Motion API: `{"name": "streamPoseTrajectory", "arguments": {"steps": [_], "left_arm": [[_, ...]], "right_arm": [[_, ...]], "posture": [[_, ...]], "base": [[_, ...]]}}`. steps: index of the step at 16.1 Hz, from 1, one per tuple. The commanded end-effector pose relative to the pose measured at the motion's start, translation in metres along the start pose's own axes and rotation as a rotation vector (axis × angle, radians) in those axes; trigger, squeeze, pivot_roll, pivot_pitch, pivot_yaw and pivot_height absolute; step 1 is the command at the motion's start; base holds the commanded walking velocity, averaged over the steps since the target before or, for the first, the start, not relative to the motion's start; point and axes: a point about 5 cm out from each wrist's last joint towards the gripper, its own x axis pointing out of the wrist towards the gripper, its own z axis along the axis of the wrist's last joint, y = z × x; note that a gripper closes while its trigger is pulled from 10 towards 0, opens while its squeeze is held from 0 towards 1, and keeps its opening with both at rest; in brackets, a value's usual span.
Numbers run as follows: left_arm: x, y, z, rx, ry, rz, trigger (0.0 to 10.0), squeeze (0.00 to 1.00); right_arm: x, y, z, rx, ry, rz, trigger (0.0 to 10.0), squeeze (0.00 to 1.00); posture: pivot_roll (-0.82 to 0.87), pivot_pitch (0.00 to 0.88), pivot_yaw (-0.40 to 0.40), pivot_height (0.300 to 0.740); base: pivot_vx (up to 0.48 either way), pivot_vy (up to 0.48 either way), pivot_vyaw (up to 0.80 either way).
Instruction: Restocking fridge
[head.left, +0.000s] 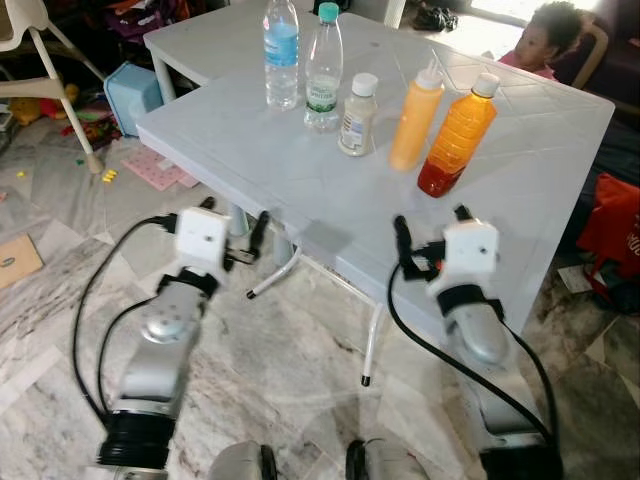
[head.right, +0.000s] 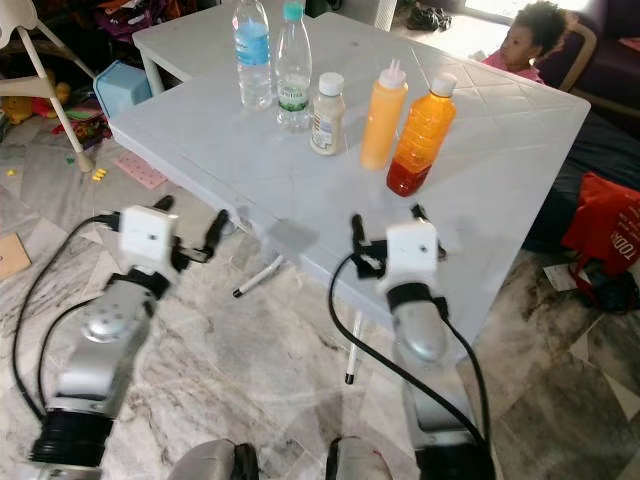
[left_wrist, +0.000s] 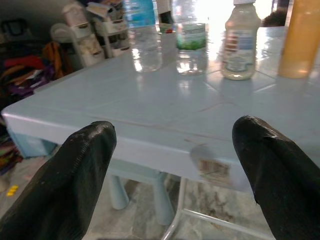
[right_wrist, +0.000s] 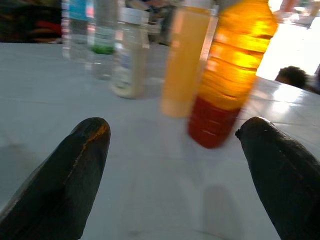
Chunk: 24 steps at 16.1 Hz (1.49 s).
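Observation:
Several bottles stand in a row on the pale plastic table (head.left: 300, 190): a blue-label water bottle (head.left: 282, 55), a green-cap water bottle (head.left: 323, 70), a small white bottle (head.left: 357, 115), a yellow squeeze bottle (head.left: 415, 118) and an orange bottle with red at its base (head.left: 457, 137). My left gripper (head.left: 235, 215) is open, low at the table's near-left edge, pointing at the water bottles (left_wrist: 142, 35). Over the table's near edge my right gripper (head.left: 431, 222) is open, a short way in front of the orange bottle (right_wrist: 235, 75), empty.
A person (head.left: 545, 35) sits behind the table at the far right. A red bag (head.left: 615, 235) lies on the floor to the right. A white chair (head.left: 40, 60), a light blue box (head.left: 130, 95) and scattered toys are at the left. Table legs (head.left: 372, 340) stand between my arms.

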Motion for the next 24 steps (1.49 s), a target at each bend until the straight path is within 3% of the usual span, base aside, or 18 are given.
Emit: {"name": "streamPoseTrajectory", "arguments": {"steps": [1,3,6,12,15,18,24], "left_arm": [[-0.004,0.001,0.001,-0.007,-0.008,0.001,10.0,0.0],[-0.003,-0.006,0.0,-0.03,-0.009,-0.029,10.0,0.0],[0.002,-0.02,0.006,-0.048,-0.039,-0.082,10.0,0.0],[0.004,-0.016,0.007,-0.032,-0.034,-0.052,10.0,0.0],[0.007,-0.019,0.01,-0.03,-0.041,-0.05,10.0,0.0],[0.006,-0.017,0.012,-0.009,-0.035,-0.045,10.0,0.0],[0.002,-0.013,0.017,-0.003,-0.033,-0.046,10.0,0.0]], "right_arm": [[-0.002,-0.013,0.007,-0.006,-0.026,-0.072,10.0,0.0],[-0.003,-0.025,0.011,0.01,-0.037,-0.138,10.0,0.0],[0.007,-0.026,0.019,-0.011,-0.065,-0.128,10.0,0.0],[0.042,-0.04,0.057,-0.066,-0.179,-0.165,10.0,0.0],[0.058,-0.041,0.065,-0.025,-0.175,-0.135,10.0,0.0],[0.085,-0.04,0.079,0.013,-0.161,-0.085,10.0,0.0],[0.112,-0.045,0.096,-0.014,-0.146,-0.063,10.0,0.0]], "posture": [[-0.06,0.035,0.008,0.74],[-0.06,0.043,0.019,0.74],[-0.06,0.051,0.014,0.74],[-0.06,0.074,0.007,0.74],[-0.05,0.099,0.008,0.74],[-0.03,0.128,0.018,0.74],[0.01,0.146,0.029,0.74]], "base": [[0.0,0.0,0.0],[0.0,0.0,0.0],[0.0,0.0,-0.27],[0.04,0.0,-0.31],[0.0,0.0,0.0],[0.0,0.0,0.0],[0.0,0.0,0.0]]}}
